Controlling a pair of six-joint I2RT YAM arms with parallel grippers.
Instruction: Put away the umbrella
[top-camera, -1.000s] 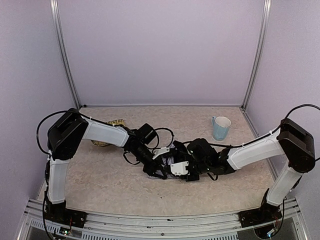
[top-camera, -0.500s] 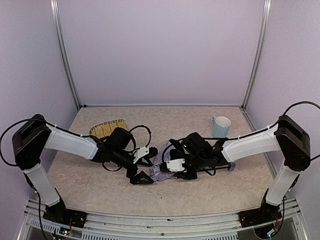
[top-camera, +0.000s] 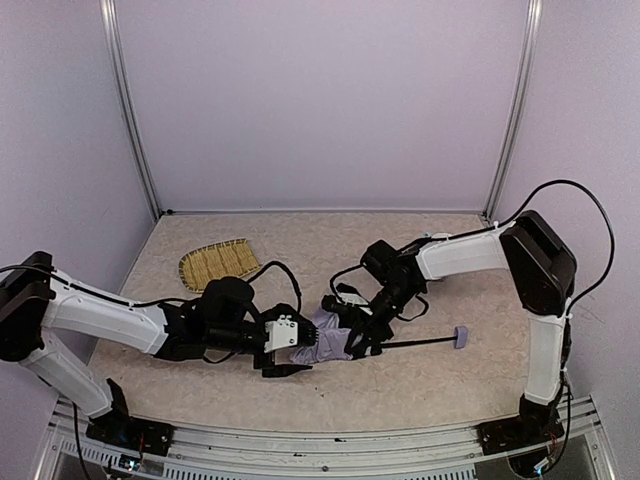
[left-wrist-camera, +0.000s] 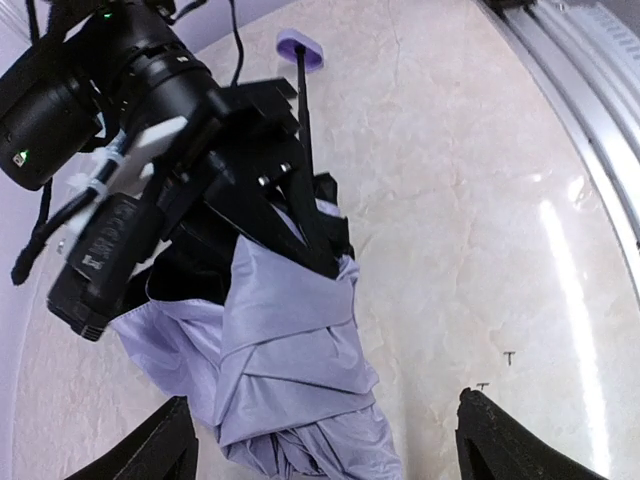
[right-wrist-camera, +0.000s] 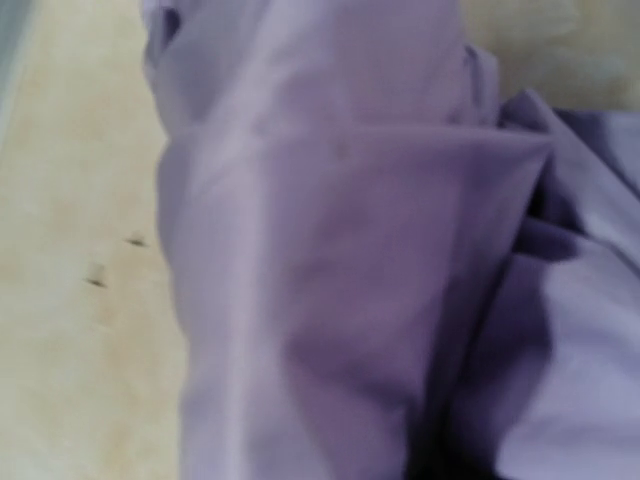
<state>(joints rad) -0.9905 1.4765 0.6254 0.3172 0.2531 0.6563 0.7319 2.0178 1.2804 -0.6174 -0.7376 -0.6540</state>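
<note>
The umbrella (top-camera: 328, 342) lies on the table near its front middle, a bundle of pale lavender fabric folded in layers (left-wrist-camera: 290, 360). Its thin black shaft (top-camera: 420, 343) runs right to the small lavender handle (top-camera: 460, 336), which the left wrist view shows at the top (left-wrist-camera: 300, 48). My right gripper (top-camera: 358, 335) presses down on the fabric where the shaft enters it and is shut on it (left-wrist-camera: 315, 245). The right wrist view holds mostly blurred fabric (right-wrist-camera: 330, 250). My left gripper (top-camera: 295, 347) is open, its fingertips (left-wrist-camera: 165, 450) either side of the fabric's free end without touching.
A woven straw tray (top-camera: 218, 263) lies at the back left of the table. The metal rail (top-camera: 320, 440) runs along the near edge. My right arm (top-camera: 470, 255) reaches across the right half of the table.
My left gripper has opened wide and drawn back to the left, off the umbrella. My right arm has swung round, and the shaft and handle now show, pointing right.
</note>
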